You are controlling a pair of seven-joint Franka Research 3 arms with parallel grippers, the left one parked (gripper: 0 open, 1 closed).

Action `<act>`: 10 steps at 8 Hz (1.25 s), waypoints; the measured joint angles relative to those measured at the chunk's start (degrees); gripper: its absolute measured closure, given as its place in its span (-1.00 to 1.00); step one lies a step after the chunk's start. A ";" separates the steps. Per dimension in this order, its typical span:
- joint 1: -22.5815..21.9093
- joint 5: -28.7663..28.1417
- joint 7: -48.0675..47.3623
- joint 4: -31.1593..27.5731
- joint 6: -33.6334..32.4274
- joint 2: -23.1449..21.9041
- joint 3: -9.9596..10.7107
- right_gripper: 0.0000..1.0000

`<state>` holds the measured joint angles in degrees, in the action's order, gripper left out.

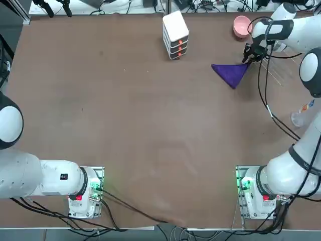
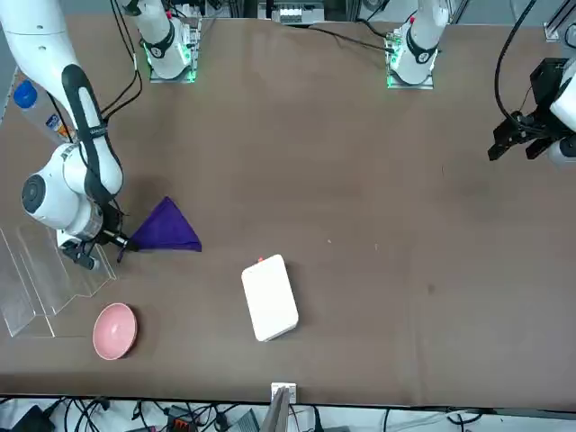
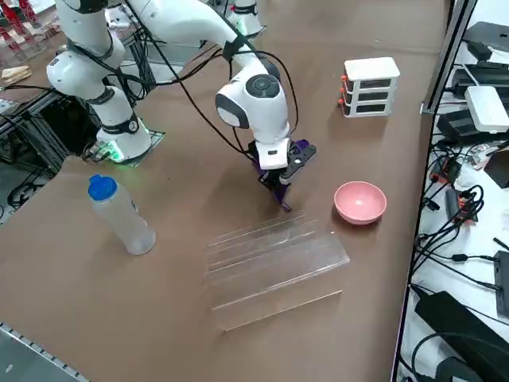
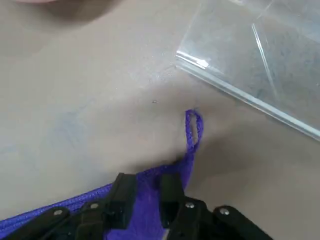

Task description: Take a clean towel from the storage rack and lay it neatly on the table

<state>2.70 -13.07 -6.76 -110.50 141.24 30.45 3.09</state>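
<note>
The deep purple towel (image 1: 230, 73) lies on the brown table (image 1: 125, 115) in a triangular fold, just left of the clear storage rack (image 1: 282, 76). My right gripper (image 1: 249, 56) is low over the towel's corner nearest the rack and is shut on it. In the wrist view the two black fingers (image 4: 172, 191) pinch the towel (image 4: 144, 200) edge, and its hanging loop (image 4: 193, 128) rests on the table short of the rack (image 4: 265, 65). From across the table, the towel (image 2: 166, 229) spreads away from the gripper (image 2: 121, 241), with the rack (image 2: 49, 274) beside it. The rack (image 3: 274, 259) holds nothing.
A pink bowl (image 1: 242, 25) sits behind the rack at the far edge. A white stacked box (image 1: 175, 34) with orange marks stands at far centre. A blue-capped clear bottle (image 3: 119, 215) stands near the table's right edge. Black cables trail along my right arm.
</note>
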 joint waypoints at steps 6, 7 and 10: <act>0.06 0.00 0.39 -0.20 -0.01 0.68 0.10 0.34; 0.07 0.00 0.63 -0.20 -0.01 0.68 0.18 0.34; 0.10 0.02 1.55 -0.19 -0.01 0.68 0.42 0.34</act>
<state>2.80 -13.05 -5.21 -110.69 141.23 31.13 3.51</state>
